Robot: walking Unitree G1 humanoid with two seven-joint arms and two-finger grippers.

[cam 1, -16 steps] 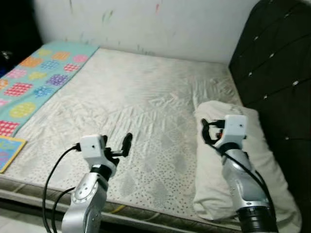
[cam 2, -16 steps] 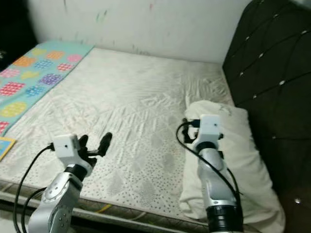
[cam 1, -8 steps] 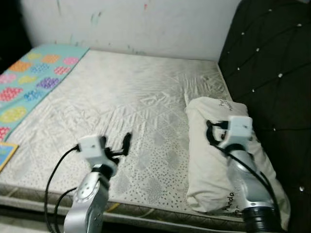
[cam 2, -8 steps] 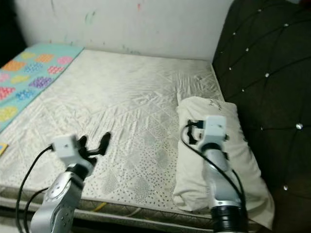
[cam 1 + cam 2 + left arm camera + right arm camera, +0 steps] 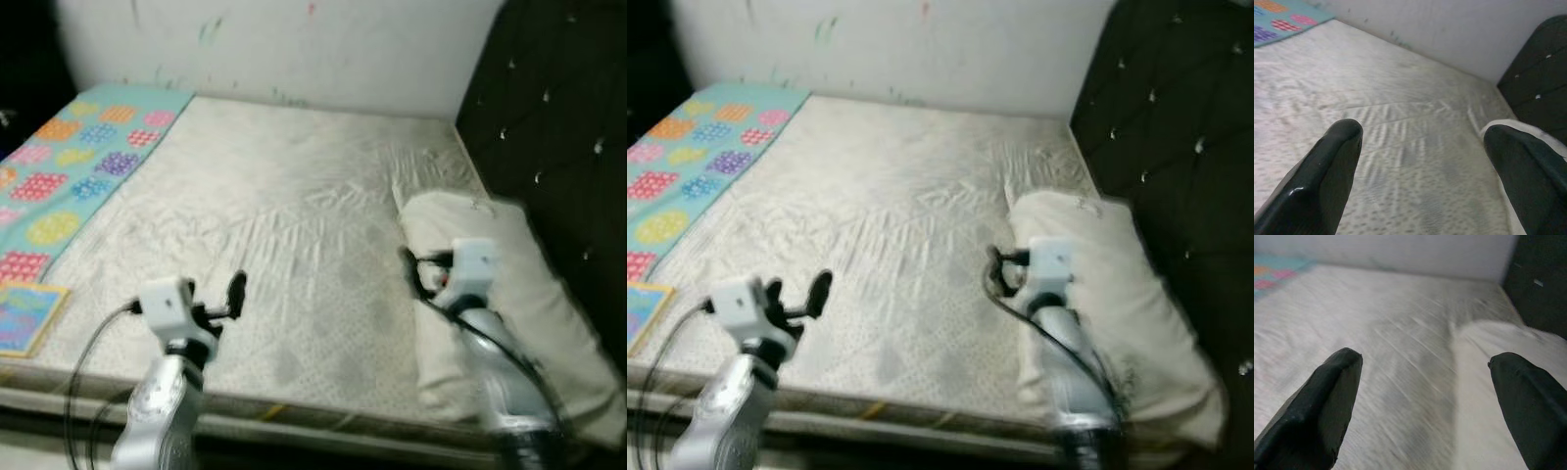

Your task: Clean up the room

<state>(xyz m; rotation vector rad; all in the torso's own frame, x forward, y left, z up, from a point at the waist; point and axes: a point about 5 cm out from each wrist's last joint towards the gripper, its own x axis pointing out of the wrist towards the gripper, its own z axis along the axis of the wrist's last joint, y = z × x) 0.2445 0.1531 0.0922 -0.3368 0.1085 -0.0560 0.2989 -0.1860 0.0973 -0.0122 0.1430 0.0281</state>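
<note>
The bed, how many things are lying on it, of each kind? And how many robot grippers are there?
White pillow by the dark tufted headboard: 1
Turquoise blanket with coloured dotted circles: 1
Colourful flat book at the mattress corner: 1
Robot grippers, jaws open: 2, the left gripper and the right gripper
Total: 5

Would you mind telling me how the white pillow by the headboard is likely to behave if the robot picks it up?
The pillow looks soft and creased, so it would probably sag around a pinch grip. It seems bulky yet likely light. Lying flat on the mattress, it should slide rather than roll. The right end effector is open above its edge.
</note>
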